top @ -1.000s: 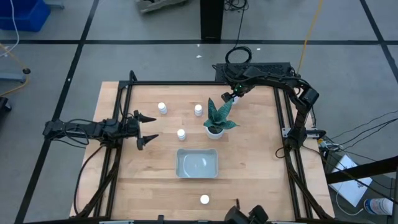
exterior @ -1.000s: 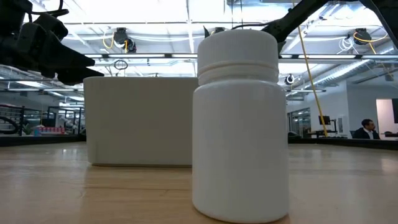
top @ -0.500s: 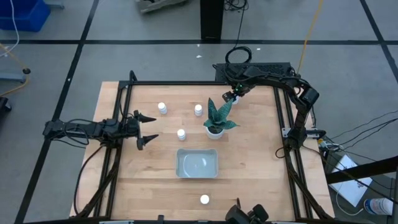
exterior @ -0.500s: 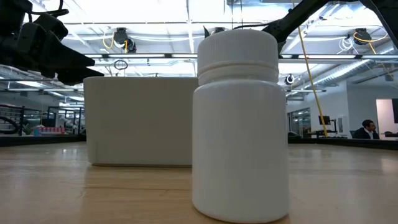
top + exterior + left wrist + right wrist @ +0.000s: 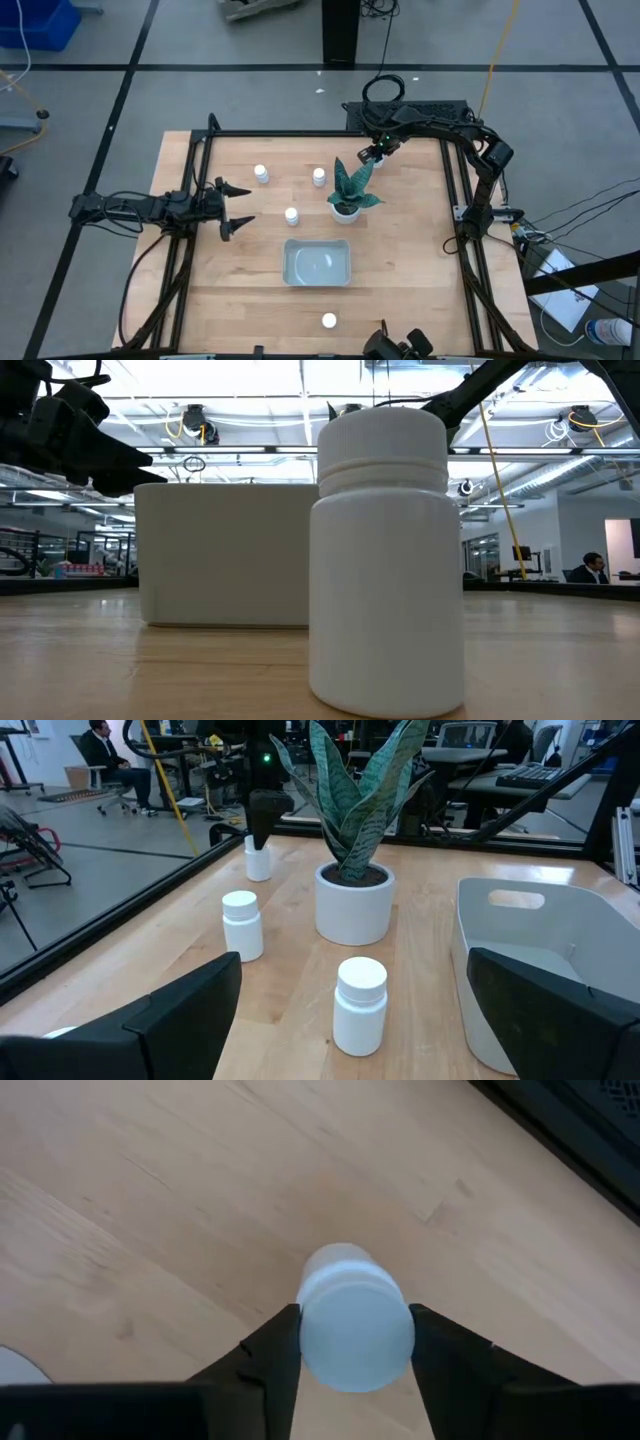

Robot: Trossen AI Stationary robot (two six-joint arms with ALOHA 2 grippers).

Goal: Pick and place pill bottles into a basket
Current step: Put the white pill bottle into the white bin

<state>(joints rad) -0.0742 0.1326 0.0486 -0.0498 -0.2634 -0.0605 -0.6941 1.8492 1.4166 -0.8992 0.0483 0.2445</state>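
Several white pill bottles stand on the wooden table: one (image 5: 261, 174) at the far left, one (image 5: 319, 177) beside the potted plant, one (image 5: 292, 215) just beyond the basket, and one (image 5: 329, 321) near the front edge. The grey-blue basket (image 5: 317, 262) lies at the middle. Behind the plant, my right gripper (image 5: 355, 1342) is shut on another pill bottle (image 5: 352, 1320), seen from above. My left gripper (image 5: 236, 207) hovers open at the table's left, with nothing between its fingers. My right gripper pinches the bottle's white cap (image 5: 355, 1330) between its two fingers (image 5: 275, 1355), one on each opposite side. The fingers come from above, pointing down. The bottle stands upright, its base on the table.
A potted plant (image 5: 347, 195) in a white pot stands just in front of my right gripper, its leaves reaching toward it. A black frame (image 5: 200, 170) runs along the table's sides. Bare wood lies right of the basket.
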